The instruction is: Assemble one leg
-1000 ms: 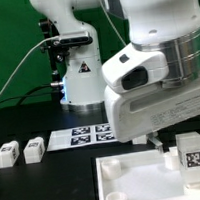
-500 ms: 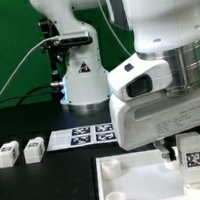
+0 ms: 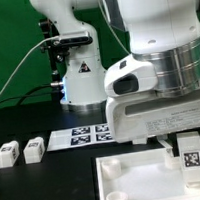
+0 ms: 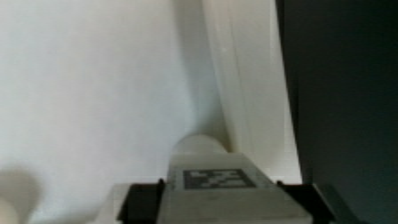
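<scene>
Exterior view: gripper [image 3: 190, 141] clamps the leg [image 3: 192, 160] upright over the board [image 3: 132, 180], near its edge on the exterior view's right. Wrist view: tagged leg pinched between fingers [image 4: 146, 203]. Target socket hidden; keep leg vertical, turn to screw it in.

On my exterior feed the black table [image 3: 43, 187] is carrying everything. The marker board [image 3: 88, 137] is lying flat toward the back, its tags facing up. At the exterior view's left, one small white block [image 3: 6, 153] is sitting just beside a second white block [image 3: 33, 149], both well apart from the large white board [image 3: 137, 180]. That board is lying flat at the front, and I am seeing one round socket [image 3: 113, 167] and another socket [image 3: 118, 195] along its left edge.
</scene>
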You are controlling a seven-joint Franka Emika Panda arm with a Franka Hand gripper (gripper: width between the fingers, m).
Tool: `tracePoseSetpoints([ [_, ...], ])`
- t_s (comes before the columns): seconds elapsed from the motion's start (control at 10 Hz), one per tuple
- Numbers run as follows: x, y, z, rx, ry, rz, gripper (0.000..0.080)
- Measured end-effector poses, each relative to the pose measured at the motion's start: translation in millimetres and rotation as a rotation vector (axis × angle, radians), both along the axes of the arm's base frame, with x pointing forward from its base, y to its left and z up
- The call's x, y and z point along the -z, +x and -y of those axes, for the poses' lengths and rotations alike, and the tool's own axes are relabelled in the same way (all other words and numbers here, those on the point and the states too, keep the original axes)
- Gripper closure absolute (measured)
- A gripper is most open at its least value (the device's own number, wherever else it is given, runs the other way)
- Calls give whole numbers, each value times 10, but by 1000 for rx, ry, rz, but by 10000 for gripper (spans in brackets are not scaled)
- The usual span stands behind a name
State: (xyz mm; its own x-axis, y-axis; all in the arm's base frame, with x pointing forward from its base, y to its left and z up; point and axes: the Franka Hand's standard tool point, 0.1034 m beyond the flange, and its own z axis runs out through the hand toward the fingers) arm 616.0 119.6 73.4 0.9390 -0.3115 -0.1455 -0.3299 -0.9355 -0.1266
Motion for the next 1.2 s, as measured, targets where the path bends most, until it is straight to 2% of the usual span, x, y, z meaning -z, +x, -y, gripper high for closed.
tracePoseSetpoints([
  [0.4, 25, 83, -16, 610, -8, -99, 506],
  [0.7, 30, 148, -35, 1056, 7, -152, 506],
  [1.0, 36, 146, -35, 1014, 9, -143, 501],
  [1.1, 38, 131, -35, 973, 8, -135, 308],
  [1.2, 35, 95, -32, 883, 12, -119, 200],
])
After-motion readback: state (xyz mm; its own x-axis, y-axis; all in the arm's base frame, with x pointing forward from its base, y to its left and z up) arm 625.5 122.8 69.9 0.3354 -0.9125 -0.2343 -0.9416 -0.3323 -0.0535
